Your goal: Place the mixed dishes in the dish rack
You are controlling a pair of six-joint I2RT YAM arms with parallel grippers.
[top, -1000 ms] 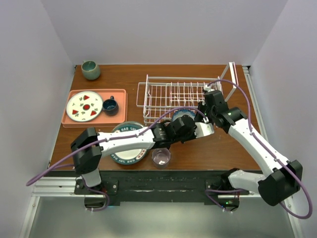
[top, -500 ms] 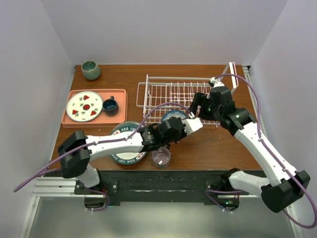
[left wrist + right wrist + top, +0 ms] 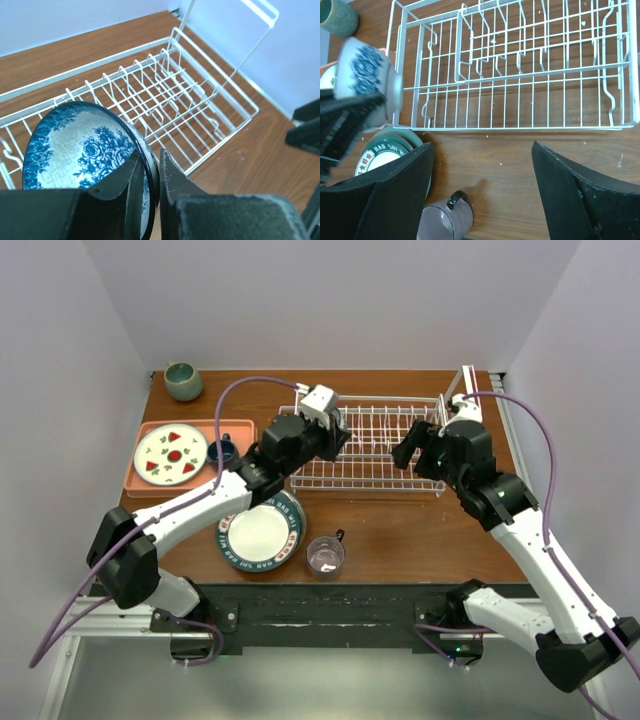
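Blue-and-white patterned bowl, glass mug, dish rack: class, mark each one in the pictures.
blue-and-white patterned bowl (image 3: 82,150): left wrist view, its flowered surface.
glass mug (image 3: 325,556): top external view, its open mouth.
dish rack (image 3: 370,440): top external view, its bare wire floor.

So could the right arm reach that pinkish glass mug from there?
Probably yes: the right claw is open and empty, and the mug stands on bare table close by, nothing between.

The rack (image 3: 365,445) is smooth white coated wire. The bowl (image 3: 80,145) and plate (image 3: 380,155) are glossy glazed ceramic. The surface (image 3: 520,160) is satin wood grain. The mug (image 3: 447,220) is clear glass.
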